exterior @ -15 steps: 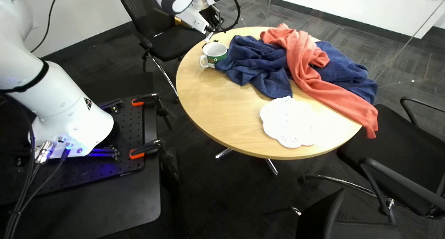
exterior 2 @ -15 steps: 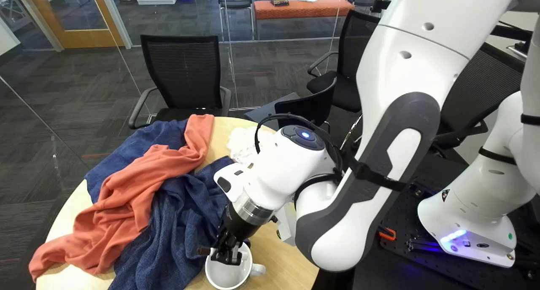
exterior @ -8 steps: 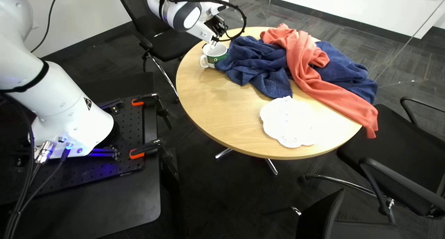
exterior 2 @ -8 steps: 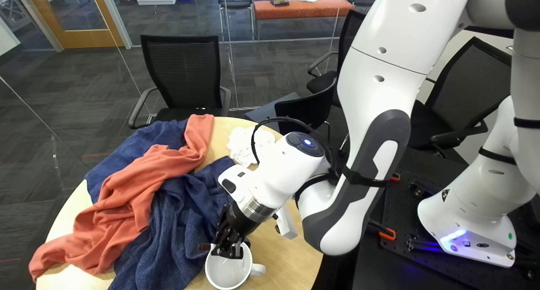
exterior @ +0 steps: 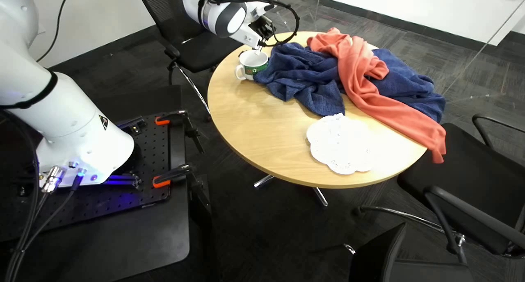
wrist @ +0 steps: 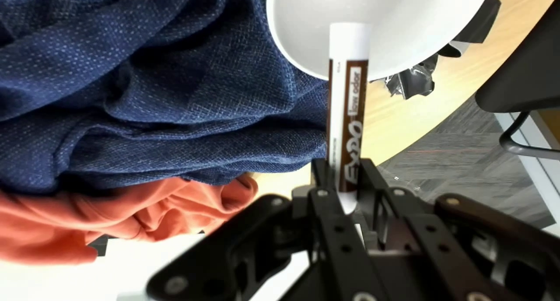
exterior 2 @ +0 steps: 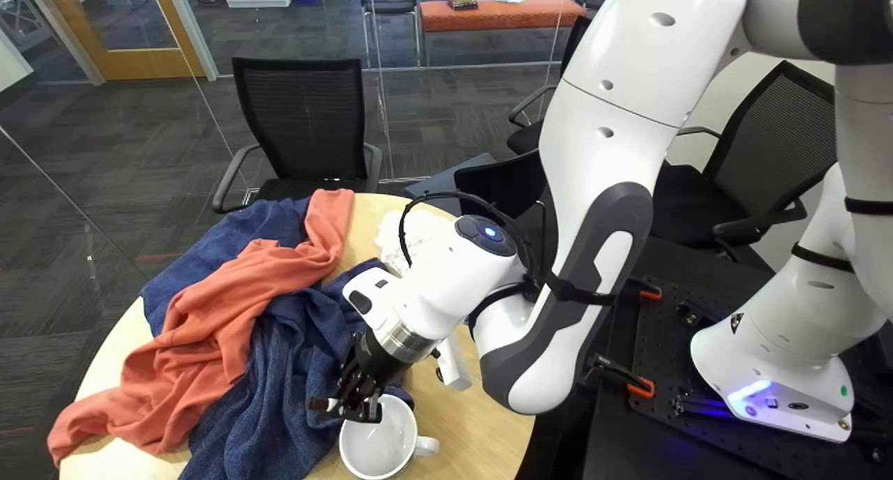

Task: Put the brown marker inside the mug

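The gripper (wrist: 344,175) is pinching the brown marker (wrist: 345,104) low in the wrist view.
The marker's white end is showing against the mug (wrist: 302,34) at the top; a blue cloth (wrist: 175,91) is filling the upper left and an orange cloth (wrist: 144,204) is lying lower left.

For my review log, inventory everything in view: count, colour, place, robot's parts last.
marker: one, brown and white, in gripper
mug: one, white and green, on table
rumpled cloth: one or two, navy, beside mug
long cloth: one, orange, across rumpled cloth
doily: one, white, on table
scraps: count unclear, black, beside mug
table: one, light wood, amid chairs
chairs: several, black, around table
bench: one, orange, background
door: one, brown, background
clamps: two, black and orange, on stand
stand: one, black, under arm
arm: one, white and grey, over table
gripper: one, black, shut on marker
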